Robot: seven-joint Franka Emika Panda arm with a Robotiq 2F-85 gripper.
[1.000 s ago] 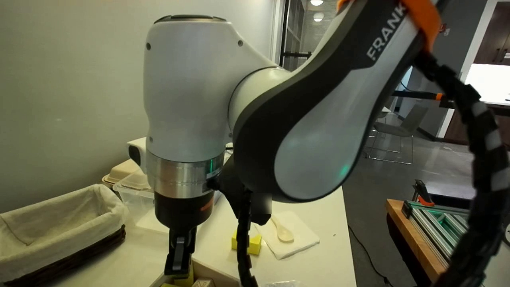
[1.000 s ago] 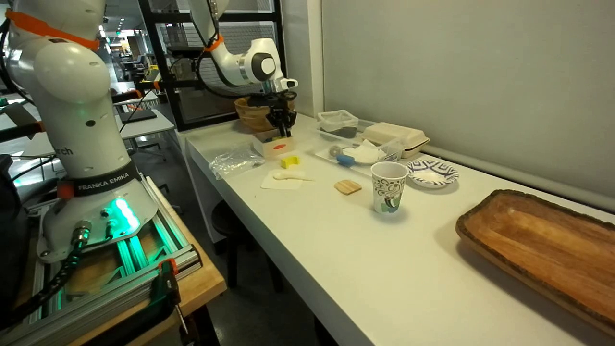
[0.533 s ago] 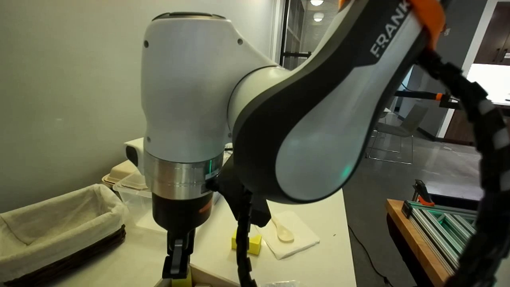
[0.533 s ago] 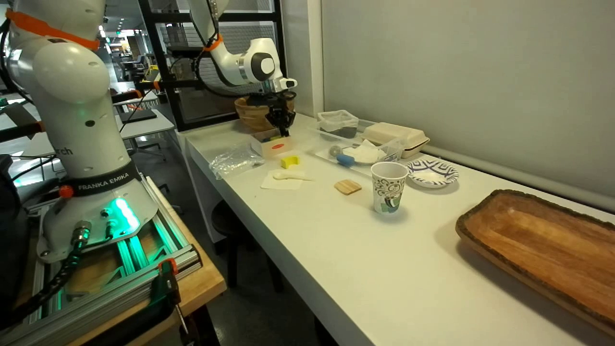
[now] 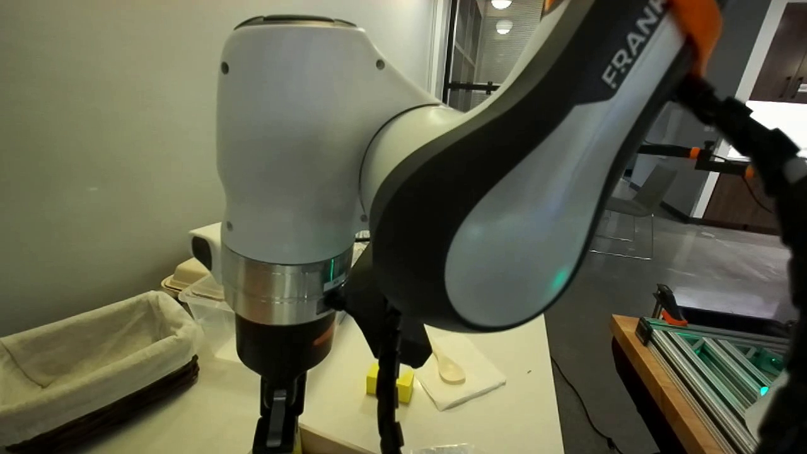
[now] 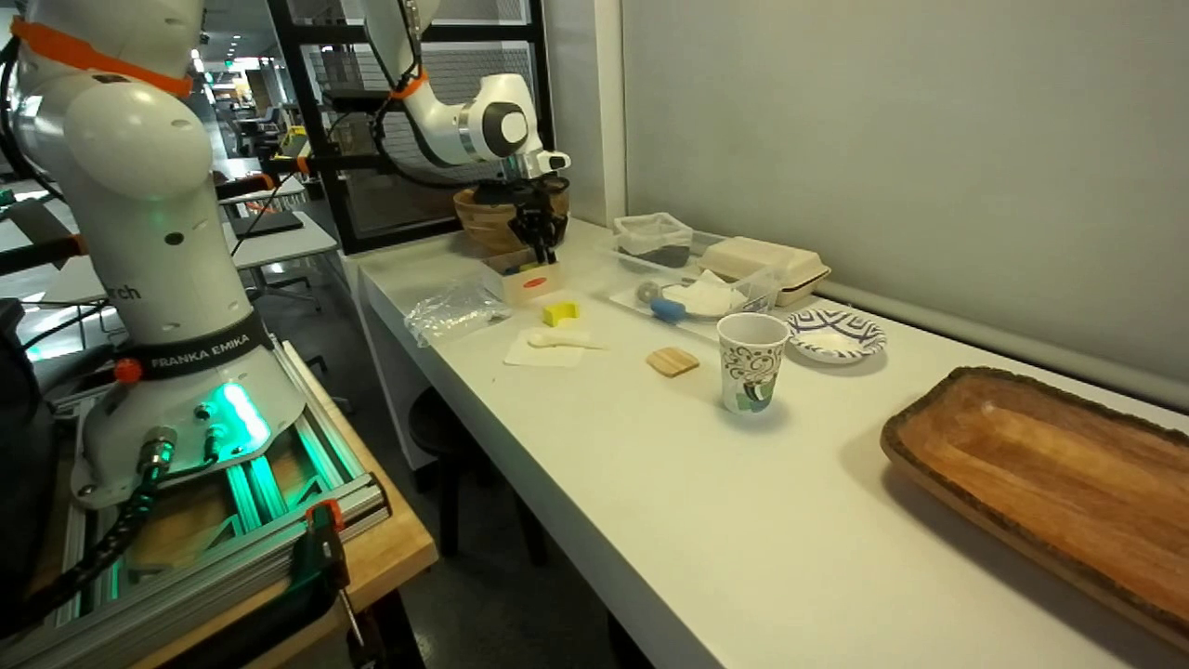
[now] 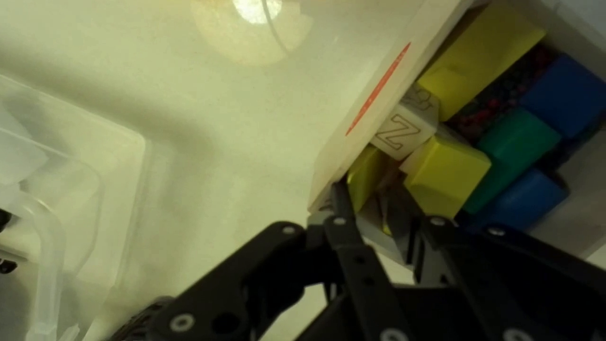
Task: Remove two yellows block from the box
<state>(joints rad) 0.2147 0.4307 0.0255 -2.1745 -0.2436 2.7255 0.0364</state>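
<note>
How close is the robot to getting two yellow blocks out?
Maybe done: one yellow block sits on the table; I can't tell where from. In hand: the gripper is at the box, jaws apart, beside another yellow block. Left: probably lifting one or two out; more yellow blocks show inside.

Yellow blocks (image 7: 447, 177), blue blocks (image 7: 565, 97), green block (image 7: 516, 151); pale tan box (image 7: 338, 158), red oval (image 7: 378, 89).
Letter block (image 7: 401, 135): pale wood, brown letter. Pincer (image 7: 369, 190): black. Table (image 6: 632, 446): off-white. Cup (image 6: 751, 367): white, dark swirls, green and blue patches. Plate (image 6: 869, 330): white, blue-violet crisscross bands. Wooden tray (image 6: 1077, 455): orange-brown, dark rim. Lined basket (image 5: 101, 386): cream cloth, dark brown sides. Arm (image 5: 296, 139): white and dark grey, orange wraps (image 6: 102, 60).
</note>
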